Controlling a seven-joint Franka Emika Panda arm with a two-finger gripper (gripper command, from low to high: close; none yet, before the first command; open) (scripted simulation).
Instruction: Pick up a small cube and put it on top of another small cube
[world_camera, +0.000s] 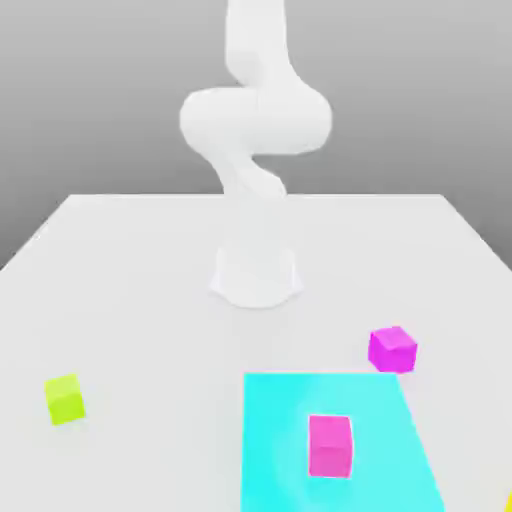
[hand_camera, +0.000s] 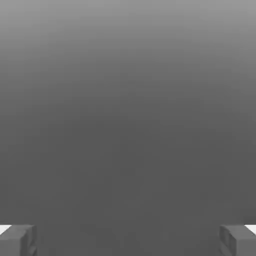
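Lime cube (world_camera: 65, 399) lies toward the exterior view's left of our arm's base (world_camera: 256, 278); our fingers (hand_camera: 19, 241) stand spread.

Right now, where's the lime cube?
In the exterior view, the lime cube sits on the white table, toward the view's left, left of the cyan square.

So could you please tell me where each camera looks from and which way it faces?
Exterior view: off the arm, looking slightly down across the white table at the arm's base and cubes; the arm shows.
Hand view: on the hand, facing grey background; two fingertips show, apart.
Shared: the robot itself, different parts.
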